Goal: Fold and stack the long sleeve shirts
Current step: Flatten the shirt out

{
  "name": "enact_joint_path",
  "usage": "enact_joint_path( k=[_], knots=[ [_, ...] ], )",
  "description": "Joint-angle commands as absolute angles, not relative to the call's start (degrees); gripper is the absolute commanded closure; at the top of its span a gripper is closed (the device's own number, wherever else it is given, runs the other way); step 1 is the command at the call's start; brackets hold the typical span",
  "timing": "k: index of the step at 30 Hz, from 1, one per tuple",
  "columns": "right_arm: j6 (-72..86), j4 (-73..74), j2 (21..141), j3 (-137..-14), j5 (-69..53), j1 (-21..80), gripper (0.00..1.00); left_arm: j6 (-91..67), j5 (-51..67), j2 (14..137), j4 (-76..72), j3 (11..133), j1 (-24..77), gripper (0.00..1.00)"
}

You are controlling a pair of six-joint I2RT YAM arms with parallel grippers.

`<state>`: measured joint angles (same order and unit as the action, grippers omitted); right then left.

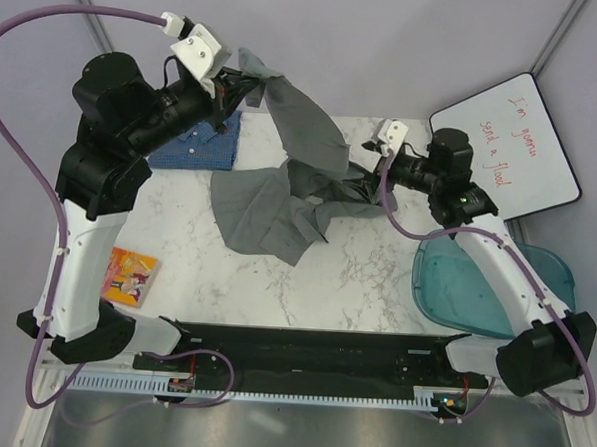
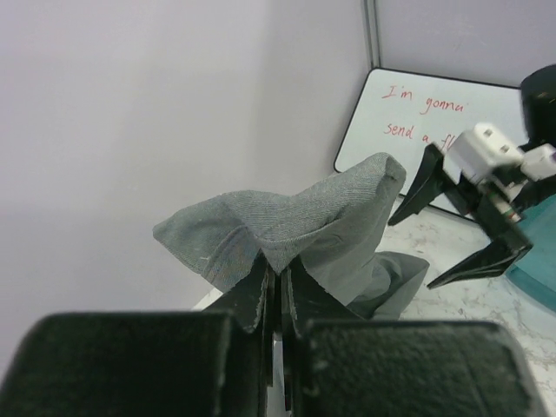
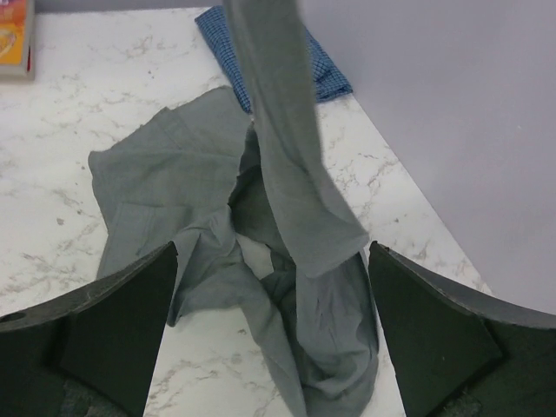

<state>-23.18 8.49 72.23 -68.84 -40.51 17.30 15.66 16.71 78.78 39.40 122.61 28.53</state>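
The left gripper (image 2: 278, 276) pinches a fold of the grey shirt (image 1: 264, 207), holding it high above the desk's (image 1: 356, 277) far-left corner while the rest trails crumpled along the far edge. The right gripper (image 3: 272, 287), jaws wide and empty, hovers beside the heap. The blue shirt (image 1: 197, 146) lies folded at the far edge. Taking a matching edge and spreading the cloth flat looks the best course.

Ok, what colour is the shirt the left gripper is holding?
Plain grey; the shirt shows best in the left wrist view.
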Motion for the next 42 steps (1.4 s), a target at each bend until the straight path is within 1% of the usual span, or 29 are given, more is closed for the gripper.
enact_joint_path(
  k=[1,5,9,14,16,17,19,20,21,22,23,25,26,27,28,29,30,31,32,33,34,35,36,37,38,39,40,41,42],
  knots=[
    [-36.46,4.57,76.81,-70.05,-42.19,19.86,0.02,15.29,19.33,74.71,33.40,121.38,27.95,0.98],
    [-40.87,3.44,79.89,-72.06,-41.66,21.80,0.02,16.61,22.06,71.90,32.96,118.31,27.86,0.98],
    [-41.83,3.86,83.75,-77.59,-40.87,21.80,0.02,18.54,23.64,68.39,32.96,114.01,27.86,0.98],
    [-50.86,11.94,83.85,-80.33,-44.64,22.06,0.02,19.77,25.22,65.13,32.87,108.82,27.86,0.98],
    [-52.46,14.31,83.67,-80.33,-44.47,23.89,0.02,20.13,25.49,64.52,32.96,107.23,27.86,0.98],
    [-54.21,15.98,83.76,-80.51,-44.30,24.60,0.07,20.04,25.14,64.51,32.87,107.14,27.86,0.98],
    [-57.82,18.45,84.20,-80.25,-43.69,26.53,0.12,20.21,24.26,64.51,32.87,107.31,27.77,0.98],
    [-58.44,18.54,84.20,-79.72,-43.07,26.89,0.25,20.21,24.00,64.77,32.87,107.58,27.77,0.98],
    [-59.40,18.72,84.37,-78.93,-42.54,27.33,0.33,20.13,23.12,64.86,32.78,108.19,27.77,0.98],
    [-59.41,19.33,84.64,-78.66,-42.02,27.77,0.39,20.04,22.68,64.95,32.70,108.63,27.60,0.98],
    [-59.41,19.60,85.16,-78.58,-41.14,28.03,0.49,20.13,22.24,65.04,32.78,109.33,27.51,0.98],
    [-57.84,19.69,85.86,-79.27,-39.73,27.95,0.62,20.04,22.15,64.86,32.78,109.77,27.07,0.98],
    [-56.61,19.69,86.91,-79.89,-38.68,28.04,0.80,20.04,22.15,64.60,32.78,110.21,26.98,0.98],
    [-55.30,19.51,87.36,-81.98,-36.32,27.95,0.90,19.60,22.32,64.43,32.87,110.21,26.98,0.98],
    [-50.24,18.38,87.89,-83.31,-34.56,28.04,0.99,19.25,22.85,64.16,33.31,110.21,26.90,0.98],
    [-46.36,17.33,88.76,-84.80,-33.15,27.78,1.00,18.73,25.55,63.90,35.40,110.13,26.81,0.98],
    [-42.84,16.97,89.38,-89.43,-31.39,27.34,1.00,18.02,28.19,63.29,37.25,110.04,26.72,0.98],
    [-36.02,17.05,89.82,-91.91,-29.81,26.81,1.00,17.58,31.69,62.76,39.27,109.34,26.72,0.98],
    [-33.42,16.96,90.52,-94.37,-28.32,26.55,1.00,16.71,40.60,61.97,43.20,105.59,26.72,0.98],
    [-30.44,16.88,90.61,-98.40,-26.65,26.11,1.00,15.22,46.52,60.14,44.46,102.34,26.81,0.98],
    [-25.71,16.09,90.44,-99.83,-26.37,24.80,1.00,14.77,52.06,58.99,45.43,98.39,26.81,0.95],
    [-23.40,15.65,89.92,-101.58,-26.19,24.18,1.00,13.55,58.73,58.10,45.79,89.04,27.07,0.91],
    [-21.99,15.30,89.39,-102.04,-26.19,23.30,1.00,13.71,59.49,57.14,46.23,84.42,28.98,0.89],
    [-21.19,15.29,88.78,-102.13,-26.37,23.12,1.00,15.10,59.15,57.13,47.01,80.20,30.83,0.88],
    [-20.14,15.38,87.12,-101.26,-26.54,23.20,1.00,20.77,55.50,57.39,48.07,73.63,33.29,0.88],
    [-19.87,15.47,85.97,-100.21,-26.80,23.20,1.00,23.79,52.41,57.65,49.38,70.95,38.71,0.78],
    [-19.52,15.56,84.74,-99.06,-27.59,23.12,1.00,26.34,49.25,57.74,49.39,67.27,40.76,0.71],
    [-19.51,15.73,81.94,-96.62,-27.60,23.20,1.00,29.24,43.13,58.09,49.13,66.19,42.00,0.67],
    [-19.42,16.17,80.61,-95.37,-27.34,23.20,1.00,30.22,40.54,58.36,48.26,65.66,42.19,0.67]
  ],
)
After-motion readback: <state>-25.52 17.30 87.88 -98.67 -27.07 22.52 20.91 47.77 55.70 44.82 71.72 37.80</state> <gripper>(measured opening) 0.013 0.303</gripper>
